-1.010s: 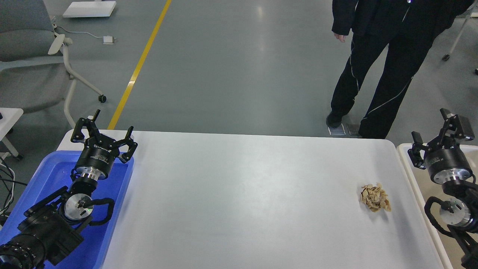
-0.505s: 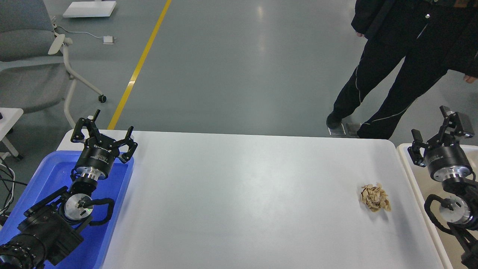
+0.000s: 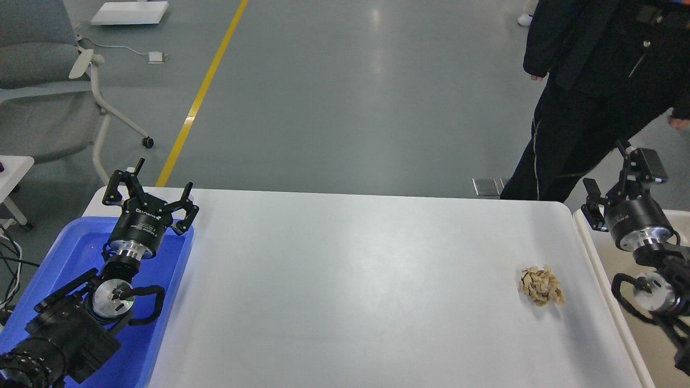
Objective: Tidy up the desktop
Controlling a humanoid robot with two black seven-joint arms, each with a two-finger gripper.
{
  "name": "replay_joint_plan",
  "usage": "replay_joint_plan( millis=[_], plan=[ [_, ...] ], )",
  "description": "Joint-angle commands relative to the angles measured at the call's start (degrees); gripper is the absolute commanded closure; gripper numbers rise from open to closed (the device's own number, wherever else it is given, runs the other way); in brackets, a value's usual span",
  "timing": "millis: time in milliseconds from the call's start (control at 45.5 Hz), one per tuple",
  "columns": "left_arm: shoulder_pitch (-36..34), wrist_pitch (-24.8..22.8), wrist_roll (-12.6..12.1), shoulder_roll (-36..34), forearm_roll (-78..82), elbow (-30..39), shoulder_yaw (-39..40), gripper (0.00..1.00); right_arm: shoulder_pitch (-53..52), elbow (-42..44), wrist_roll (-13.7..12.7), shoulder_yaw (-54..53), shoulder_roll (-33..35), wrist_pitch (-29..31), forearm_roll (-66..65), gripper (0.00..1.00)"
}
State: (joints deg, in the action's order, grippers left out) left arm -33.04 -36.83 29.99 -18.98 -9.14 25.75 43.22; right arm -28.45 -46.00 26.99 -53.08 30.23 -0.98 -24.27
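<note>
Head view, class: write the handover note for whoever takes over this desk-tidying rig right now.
Left end effector: open, empty, above the blue tray's far end.
Right end effector: open, empty, above the cream bin's far end.
Desktop: one crumpled brown paper ball lies near its right edge.
Done: nothing visible in the tray.
Left: pick up the paper ball, probably with the right arm, and bin it.

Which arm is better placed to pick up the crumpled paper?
Right. The crumpled brown paper lies near the desktop's right edge, close to the open right gripper; the left gripper hovers far across.
</note>
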Motion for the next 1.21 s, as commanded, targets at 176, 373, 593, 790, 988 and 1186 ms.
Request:
replay_joint_plan(
  millis=[176, 373, 593, 790, 988, 1186],
  plan=[
    [0.0, 0.0, 0.1, 0.0, 0.0, 0.0, 0.0, 0.0, -22.3, 5.7, -0.3, 48.8, 12.6, -0.3, -2.0, 0.0],
    [0.0, 0.0, 0.0, 0.0, 0.0, 0.0, 0.0, 0.0, -29.9, 6.5, -0.3, 64.6, 12.7, -0.3, -11.7, 0.0],
    [0.0, 0.0, 0.1, 0.0, 0.0, 0.0, 0.0, 0.0, -34.8, 5.6, -0.2, 76.2, 12.7, -3.4, -29.5, 0.0],
    [0.0, 0.0, 0.0, 0.0, 0.0, 0.0, 0.0, 0.0, -37.6, 5.7, -0.2, 87.2, 10.4, -9.4, -44.3, 0.0],
    [0.0, 0.0, 0.0, 0.0, 0.0, 0.0, -0.1, 0.0, -38.1, 5.4, -0.2, 91.9, 6.6, -12.3, -46.7, 0.0],
    [0.0, 0.0, 0.0, 0.0, 0.0, 0.0, 0.0, 0.0, -36.9, 5.7, -0.1, 93.7, 2.8, -13.5, -46.7, 0.0]
  ],
)
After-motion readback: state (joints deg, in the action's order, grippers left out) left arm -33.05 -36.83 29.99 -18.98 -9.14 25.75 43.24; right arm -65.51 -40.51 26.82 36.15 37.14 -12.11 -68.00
